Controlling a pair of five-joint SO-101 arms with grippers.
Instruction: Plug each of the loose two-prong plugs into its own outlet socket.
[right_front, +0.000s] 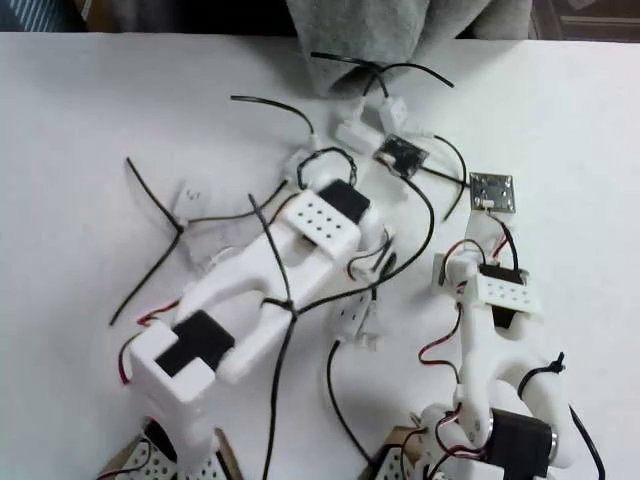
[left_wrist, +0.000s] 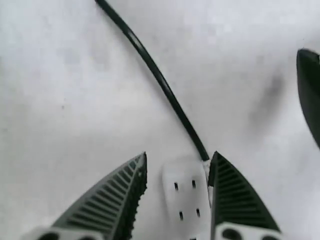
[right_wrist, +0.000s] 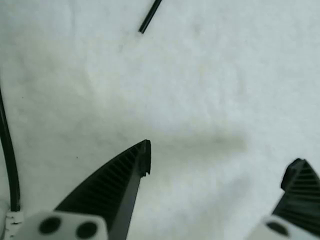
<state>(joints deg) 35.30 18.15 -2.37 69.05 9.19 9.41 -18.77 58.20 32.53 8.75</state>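
Note:
My left gripper (left_wrist: 180, 155) is open, its fingers on either side of a white socket block (left_wrist: 186, 200) that has two pairs of slots. One finger sits close against the block and the other stands apart from it. A black cable (left_wrist: 155, 75) runs away from the block across the table. From above, the left arm's head (right_front: 322, 218) is at the table's middle. My right gripper (right_wrist: 222, 154) is open over bare white table with nothing between its fingers. Another white socket block (right_front: 356, 322) lies between the two arms. A flat white socket piece (right_front: 190, 203) lies at the left.
Several black cables (right_front: 150, 215) snake over the white table (right_front: 80, 120). White plug parts (right_front: 362, 128) lie at the back. A cable end (right_wrist: 149, 19) and a cable (right_wrist: 9, 160) lie near the right gripper.

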